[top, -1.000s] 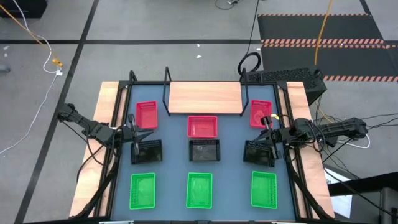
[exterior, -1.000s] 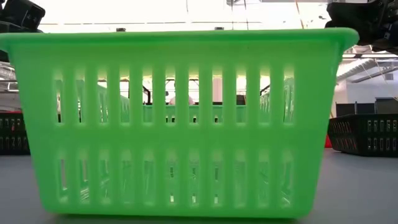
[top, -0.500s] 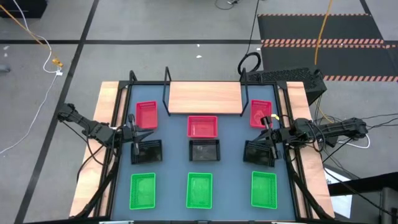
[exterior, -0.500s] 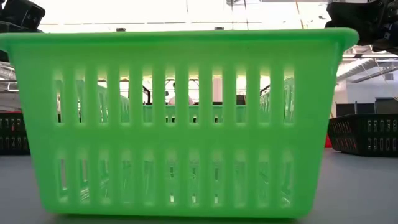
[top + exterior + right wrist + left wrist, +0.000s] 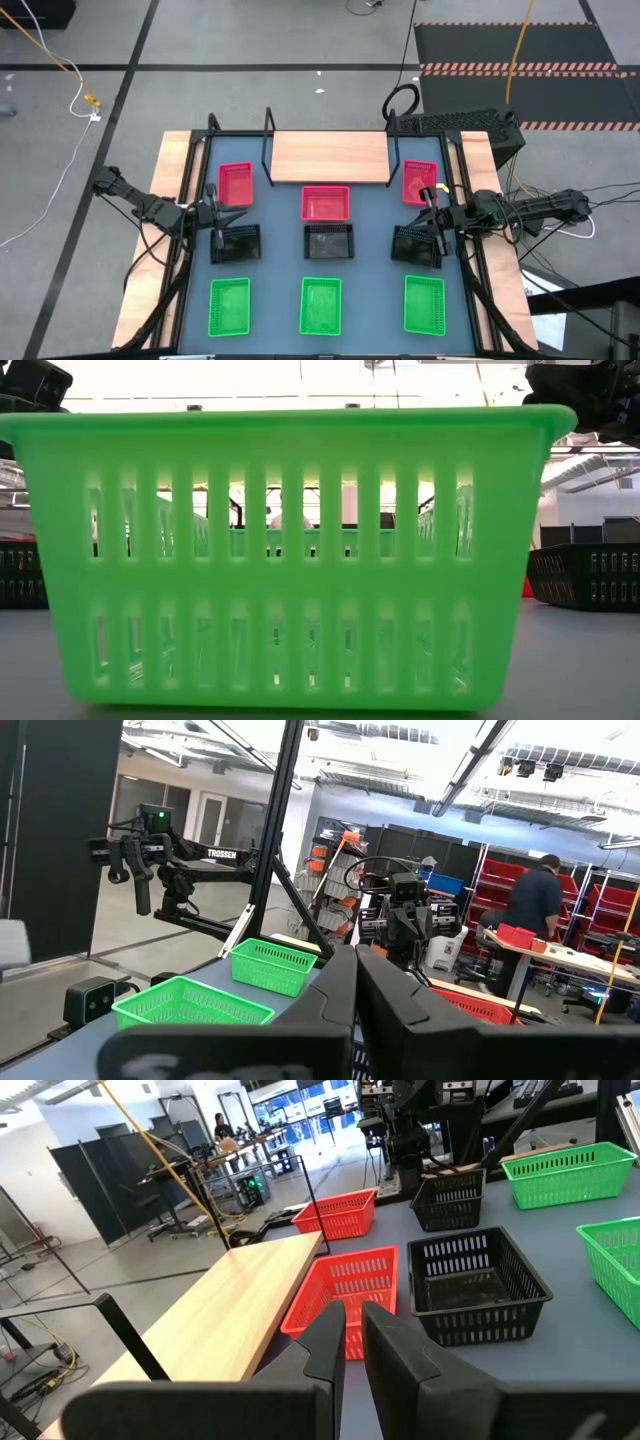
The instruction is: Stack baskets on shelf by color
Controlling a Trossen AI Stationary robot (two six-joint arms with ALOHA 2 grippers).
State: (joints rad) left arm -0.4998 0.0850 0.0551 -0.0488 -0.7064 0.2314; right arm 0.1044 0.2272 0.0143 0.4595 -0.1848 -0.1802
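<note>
Nine baskets stand on the blue-grey tabletop in three rows. The red ones [image 5: 325, 203] are nearest the shelf, the black ones [image 5: 328, 241] in the middle row, and the green ones [image 5: 320, 305] along the near edge. The light-wood shelf [image 5: 330, 157] at the far side carries nothing. My left gripper [image 5: 216, 218] hovers slightly open above the far edge of the left black basket [image 5: 236, 243]. My right gripper [image 5: 434, 222] hovers shut above the far edge of the right black basket [image 5: 417, 245]. Neither touches a basket. In the low view, the middle green basket [image 5: 290, 550] fills the picture.
Wooden strips [image 5: 172, 180] and black frame rails run along the table's left and right sides. The shelf's thin black legs [image 5: 267, 150] stand beside the outer red baskets. A person [image 5: 535, 900] stands in the room far beyond the table.
</note>
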